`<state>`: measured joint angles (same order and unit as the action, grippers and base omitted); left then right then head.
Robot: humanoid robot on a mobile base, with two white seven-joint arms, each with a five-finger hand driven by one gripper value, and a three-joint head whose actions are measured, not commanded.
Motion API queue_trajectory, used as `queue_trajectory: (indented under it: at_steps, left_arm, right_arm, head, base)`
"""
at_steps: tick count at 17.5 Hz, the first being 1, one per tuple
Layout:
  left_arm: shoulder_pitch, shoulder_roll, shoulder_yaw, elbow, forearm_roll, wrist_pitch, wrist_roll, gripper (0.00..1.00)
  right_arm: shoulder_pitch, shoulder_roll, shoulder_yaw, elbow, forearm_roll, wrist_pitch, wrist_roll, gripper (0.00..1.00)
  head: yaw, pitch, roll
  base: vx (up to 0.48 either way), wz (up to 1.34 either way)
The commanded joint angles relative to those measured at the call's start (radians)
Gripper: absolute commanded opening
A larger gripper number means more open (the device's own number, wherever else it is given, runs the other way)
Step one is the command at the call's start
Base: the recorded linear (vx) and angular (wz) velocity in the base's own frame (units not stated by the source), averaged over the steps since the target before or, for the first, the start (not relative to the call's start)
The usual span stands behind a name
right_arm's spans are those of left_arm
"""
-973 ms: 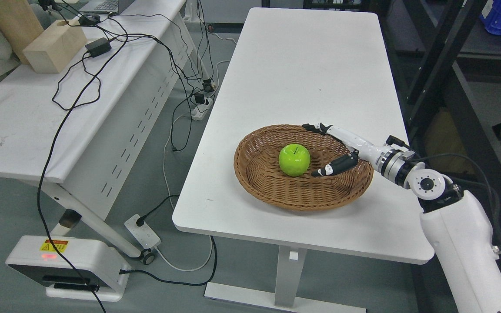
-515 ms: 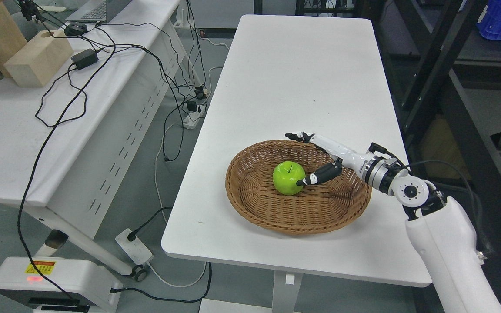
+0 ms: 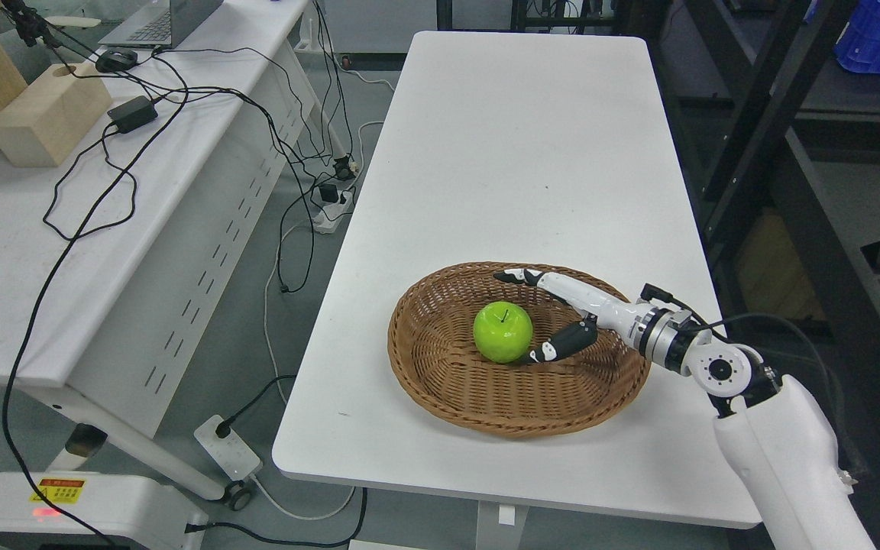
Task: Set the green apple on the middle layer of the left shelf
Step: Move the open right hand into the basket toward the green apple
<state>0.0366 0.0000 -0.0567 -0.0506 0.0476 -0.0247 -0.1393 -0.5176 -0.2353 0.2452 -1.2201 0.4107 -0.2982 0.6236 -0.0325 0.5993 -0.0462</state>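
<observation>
Since the earlier frames the whole view has slid down and to the left, which is the camera moving; within that, the right hand (image 3: 554,325) has come closer to the green apple (image 3: 503,331). Its fingers are spread and it holds nothing: the dark thumb tip (image 3: 543,354) now sits at the apple's lower right side, touching or just short of it, while the long fingers (image 3: 520,276) reach over the far rim just beyond the fruit. The white arm enters from the lower right, with a metal wrist joint and a black cable looping off it.

At the lower left, a white base unit (image 3: 81,516) carries a yellow and red warning sticker, its print too small to read. A white power strip (image 3: 228,448) lies on the grey floor beside it.

The apple is glossy, round and bright green with a short dark stem, resting near the middle of an oval basket (image 3: 440,382) of woven brown wicker. The basket sits on the near half of a smooth white counter (image 3: 524,153). Further left, a second white counter (image 3: 20,252) bears tangled black cables, a pale wooden block (image 3: 43,114) and a laptop (image 3: 161,21).
</observation>
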Motion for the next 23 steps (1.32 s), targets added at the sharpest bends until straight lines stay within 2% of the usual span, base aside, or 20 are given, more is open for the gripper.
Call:
queue_trajectory:
  at_steps: [1, 4, 7, 11, 23]
  left_arm:
    - [0.000, 0.017, 0.000, 0.000, 0.000, 0.000, 0.000, 1.00]
    - [0.000, 0.017, 0.000, 0.002, 0.000, 0.000, 0.001, 1.00]
    - [0.000, 0.017, 0.000, 0.000, 0.000, -0.001, 0.000, 1.00]
    - [0.000, 0.017, 0.000, 0.000, 0.000, -0.001, 0.000, 1.00]
    - [0.000, 0.017, 0.000, 0.002, 0.000, -0.001, 0.000, 1.00]
  right_arm:
    - [0.053, -0.087, 0.003, -0.022, -0.010, -0.047, 0.005, 0.99]
    - [0.065, -0.136, 0.000, -0.026, -0.062, -0.062, 0.019, 0.99]
    - [0.062, -0.125, 0.000, -0.026, -0.070, -0.062, 0.025, 0.99]
    - [0.054, -0.046, 0.009, -0.026, -0.075, -0.061, 0.045, 0.99]
    - [-0.004, 0.108, 0.011, -0.018, -0.041, -0.022, 0.067, 0.99]
  head:
    - [0.0000, 0.000, 0.000]
    - [0.0000, 0.000, 0.000]
    - [0.0000, 0.000, 0.000]
    - [0.0000, 0.000, 0.000]
    - [0.0000, 0.000, 0.000]
  base:
    - [0.014, 0.00]
    - [0.005, 0.00]
    - [0.000, 0.00]
    - [0.000, 0.00]
    - [0.000, 0.00]
